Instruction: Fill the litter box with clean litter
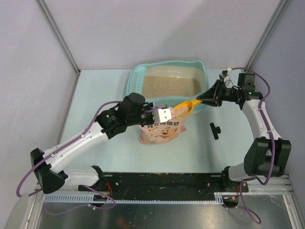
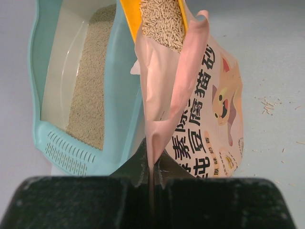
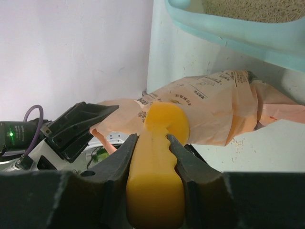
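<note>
Two arms, two jobs. Left gripper (image 2: 151,167) is pinched tight on the top edge of the bag (image 1: 162,132), and the reason looks plain: it stands the bag up and props the mouth open so the other arm can work inside. Right gripper (image 3: 155,143) is clamped on the handle of the scoop (image 1: 187,107), reaching in from the right, with the bowl at the bag's mouth and heaped with pellets (image 2: 162,21). I read that as a loaded scoop ready to lift out and tip.

Box (image 1: 204,69) sits just beyond the bag on the far side, its near wall close against it, so the carry is short. Litter (image 1: 171,85) already covers the box floor in a pale bed, and the slotted end is on the left. From the right gripper, that bed lies to the left and a little farther off, over the rim. The scoop's own load sits at the far end of the handle, out to the left. A few stray grains (image 2: 268,106) dot the table (image 1: 95,95) beside the bag.
</note>
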